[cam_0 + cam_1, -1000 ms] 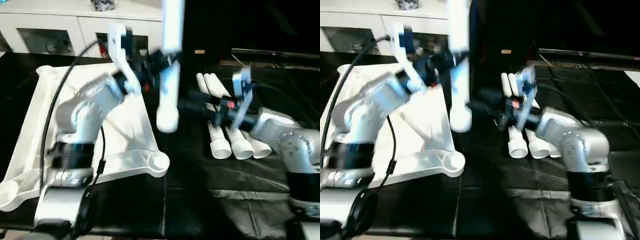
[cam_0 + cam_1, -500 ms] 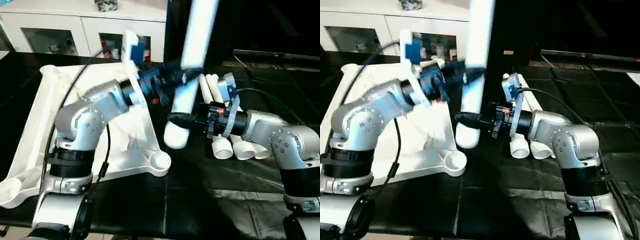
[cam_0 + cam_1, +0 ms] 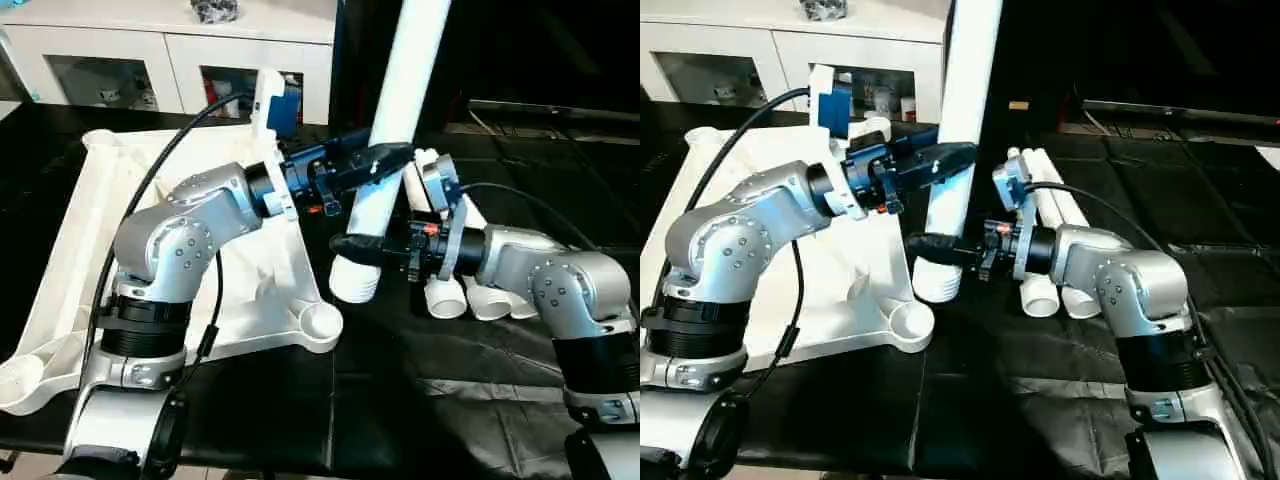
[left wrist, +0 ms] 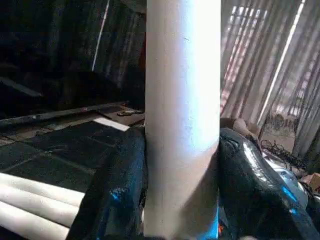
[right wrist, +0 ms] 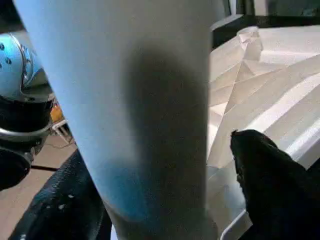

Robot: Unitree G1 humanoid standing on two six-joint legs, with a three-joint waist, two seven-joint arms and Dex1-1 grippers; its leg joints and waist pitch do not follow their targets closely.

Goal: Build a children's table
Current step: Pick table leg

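Both head views look forward and down over the silver forearms, barely offset, sharing the upturned table top [image 3: 70,250], the raised leg [image 3: 395,120] and three spare legs [image 3: 1050,205]. The left wrist camera sits tight against that leg [image 4: 182,120], facing the curtains; the right wrist camera presses closer, the table top's ribbed underside [image 5: 265,85] behind

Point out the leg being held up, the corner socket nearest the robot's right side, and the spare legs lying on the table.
held leg [image 3: 400,90], left eye view, on its upper shaft.
corner socket [image 3: 321,322], left eye view, on the round socket rim.
spare legs [image 3: 1064,214], right eye view, on the middle of the pile.
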